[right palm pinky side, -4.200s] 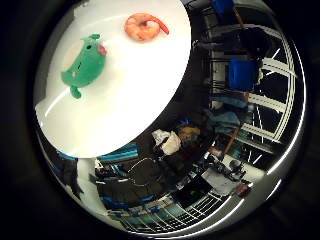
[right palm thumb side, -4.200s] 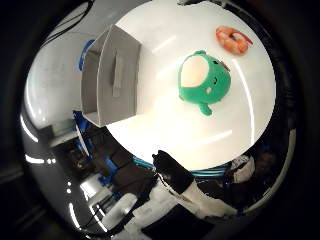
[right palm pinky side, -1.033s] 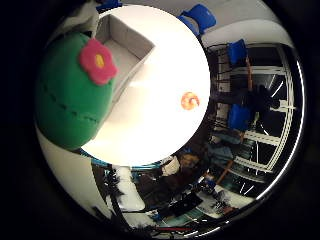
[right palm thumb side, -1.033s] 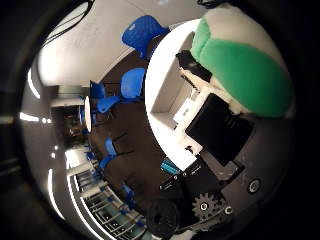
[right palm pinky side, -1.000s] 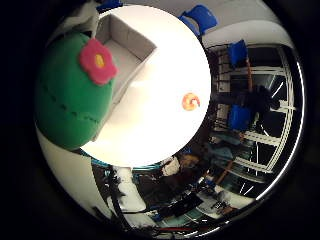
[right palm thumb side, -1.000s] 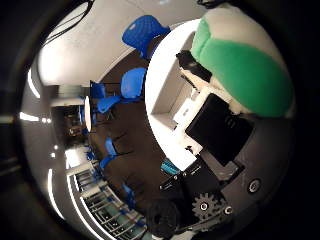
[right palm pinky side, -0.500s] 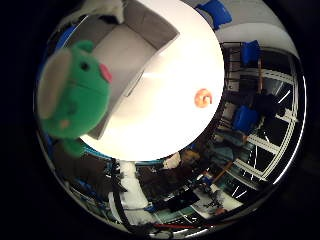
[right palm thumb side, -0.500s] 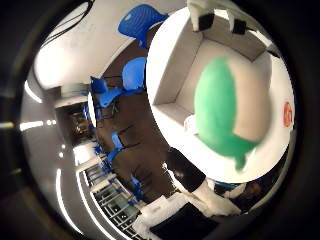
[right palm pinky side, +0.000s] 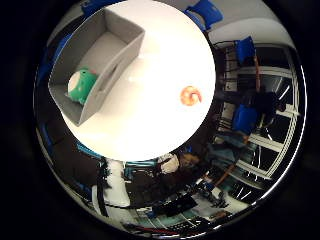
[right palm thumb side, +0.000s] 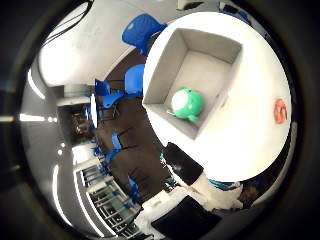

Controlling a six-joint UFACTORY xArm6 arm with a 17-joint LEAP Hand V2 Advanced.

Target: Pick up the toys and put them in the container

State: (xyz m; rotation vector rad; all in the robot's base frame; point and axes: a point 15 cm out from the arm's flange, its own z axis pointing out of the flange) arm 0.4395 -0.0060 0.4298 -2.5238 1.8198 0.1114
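The green plush toy (right palm thumb side: 186, 104) lies inside the grey open-top container (right palm thumb side: 165, 75), near one of its walls. The container stands close to the edge of the round white table (right palm pinky side: 150, 125). An orange shrimp-like toy (right palm pinky side: 190, 95) lies on the bare table top, well apart from the container. My hand (right palm thumb side: 190, 4) hangs high above the container and holds nothing. Only slivers of it show at the view's edge, and no finger curls in front of the palm.
The robot's white and black arm base (right palm thumb side: 192, 175) stands beside the table's edge. Blue chairs (right palm thumb side: 142, 30) stand on the dark floor around the table. Desks and window frames fill the room further off.
A second ago the green toy was held close against the palm. It left the hand, fell, and now rests in the container. The hand has pulled farther from the table.
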